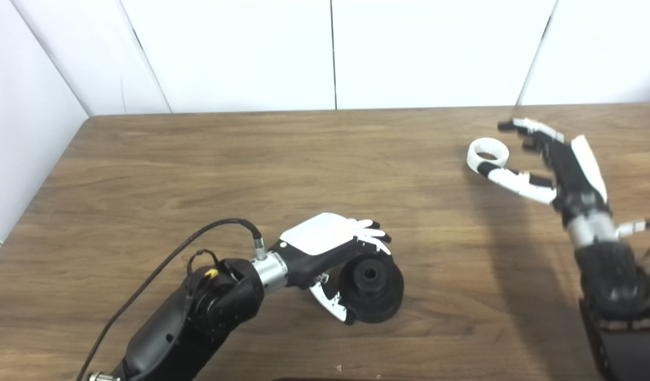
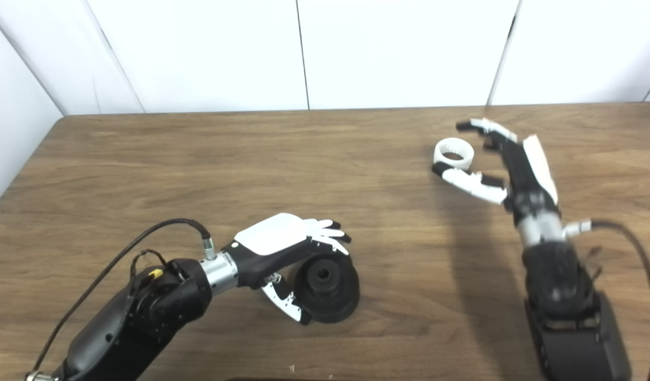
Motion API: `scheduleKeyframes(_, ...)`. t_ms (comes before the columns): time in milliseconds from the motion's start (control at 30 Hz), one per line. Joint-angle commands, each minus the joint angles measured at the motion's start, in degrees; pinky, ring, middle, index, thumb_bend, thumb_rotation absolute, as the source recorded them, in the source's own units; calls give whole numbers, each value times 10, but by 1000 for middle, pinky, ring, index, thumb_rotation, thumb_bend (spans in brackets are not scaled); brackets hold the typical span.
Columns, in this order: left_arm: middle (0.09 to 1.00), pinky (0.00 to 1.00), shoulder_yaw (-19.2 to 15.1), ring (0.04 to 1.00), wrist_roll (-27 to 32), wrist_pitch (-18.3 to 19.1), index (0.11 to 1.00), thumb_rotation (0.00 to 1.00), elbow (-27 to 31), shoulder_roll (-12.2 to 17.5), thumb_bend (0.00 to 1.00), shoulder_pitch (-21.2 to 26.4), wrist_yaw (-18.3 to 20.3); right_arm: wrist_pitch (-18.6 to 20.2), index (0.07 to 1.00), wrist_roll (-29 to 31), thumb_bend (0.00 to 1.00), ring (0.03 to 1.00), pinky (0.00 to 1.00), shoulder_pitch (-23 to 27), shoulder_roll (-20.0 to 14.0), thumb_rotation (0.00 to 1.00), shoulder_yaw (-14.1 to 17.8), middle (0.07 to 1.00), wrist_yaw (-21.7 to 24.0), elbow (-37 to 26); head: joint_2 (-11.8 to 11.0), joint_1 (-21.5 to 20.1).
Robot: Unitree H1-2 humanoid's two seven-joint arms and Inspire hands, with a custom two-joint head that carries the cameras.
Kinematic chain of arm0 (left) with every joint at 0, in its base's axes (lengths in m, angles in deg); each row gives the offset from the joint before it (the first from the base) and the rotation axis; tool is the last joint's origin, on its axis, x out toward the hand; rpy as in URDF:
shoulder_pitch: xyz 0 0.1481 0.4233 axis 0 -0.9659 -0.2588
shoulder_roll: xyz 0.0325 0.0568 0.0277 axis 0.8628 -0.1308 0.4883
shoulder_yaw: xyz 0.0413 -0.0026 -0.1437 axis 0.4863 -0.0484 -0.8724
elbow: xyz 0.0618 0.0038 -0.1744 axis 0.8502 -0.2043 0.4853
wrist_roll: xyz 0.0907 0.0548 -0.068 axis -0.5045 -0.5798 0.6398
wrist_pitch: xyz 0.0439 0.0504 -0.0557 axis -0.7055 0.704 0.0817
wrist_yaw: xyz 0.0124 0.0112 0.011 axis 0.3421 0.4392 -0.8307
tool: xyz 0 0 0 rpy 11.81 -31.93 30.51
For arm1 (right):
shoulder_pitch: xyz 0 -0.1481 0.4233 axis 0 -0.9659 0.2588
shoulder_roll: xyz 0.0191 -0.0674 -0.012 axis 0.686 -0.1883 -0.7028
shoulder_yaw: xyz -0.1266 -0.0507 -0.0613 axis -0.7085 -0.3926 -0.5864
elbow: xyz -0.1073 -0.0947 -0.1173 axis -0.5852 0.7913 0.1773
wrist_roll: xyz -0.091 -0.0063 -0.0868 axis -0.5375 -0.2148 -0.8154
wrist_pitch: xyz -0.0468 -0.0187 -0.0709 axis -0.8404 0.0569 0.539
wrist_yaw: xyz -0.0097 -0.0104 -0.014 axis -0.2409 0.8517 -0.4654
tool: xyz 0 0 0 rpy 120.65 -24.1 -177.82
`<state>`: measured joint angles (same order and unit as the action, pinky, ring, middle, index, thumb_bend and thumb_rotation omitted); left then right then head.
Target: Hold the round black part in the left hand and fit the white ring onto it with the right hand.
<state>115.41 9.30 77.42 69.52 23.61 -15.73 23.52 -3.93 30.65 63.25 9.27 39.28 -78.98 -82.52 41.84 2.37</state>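
Note:
The round black part (image 1: 372,290) has a raised hub with a hole and sits tilted on the wooden table (image 1: 251,159), front centre. My left hand (image 1: 325,241) is closed on it, with the fingers over its top edge and the thumb against its lower left rim. The white ring (image 1: 487,152) lies flat on the table at the far right. My right hand (image 1: 563,166) is open just right of the ring. Its thumb tip is well above the table, only overlapping the ring's near edge in view, and its fingers are spread above and behind the ring, not closed on it.
White wall panels (image 1: 330,53) stand along the table's back and left edges. A black cable (image 1: 161,270) loops from my left forearm. Another cable (image 2: 642,264) loops out from my right wrist.

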Motion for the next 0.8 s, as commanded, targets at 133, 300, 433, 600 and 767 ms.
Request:
scheduleKeyframes(133, 921, 945, 9, 974, -8, -15, 496, 74, -16, 12, 523, 0, 18, -22, 711, -47, 847, 925, 898, 70, -30, 326, -16, 885, 18, 15, -3, -3)
scheduleKeyframes(300, 922, 953, 8, 979, -8, -14, 496, 73, -19, 9, 523, -1, 17, -10, 699, -68, 888, 952, 904, 109, -46, 306, -32, 895, 47, 58, -5, -5)
scheduleKeyframes(433, 924, 950, 7, 978, -3, -19, 496, 72, -21, 10, 523, -2, 14, -4, 705, -81, 919, 977, 928, 126, -49, 304, -44, 914, 60, 91, -8, -12)
scheduleKeyframes(600, 929, 958, 7, 985, -6, -10, 496, 73, -18, 10, 523, -3, 22, -2, 705, -108, 958, 999, 976, 147, -51, 282, -61, 932, 59, 146, -11, -17)
scheduleKeyframes(767, 925, 954, 7, 982, -6, -12, 496, 73, -20, 9, 523, -4, 18, -5, 711, -121, 966, 1000, 992, 158, -52, 277, -69, 945, 57, 186, -13, -16)
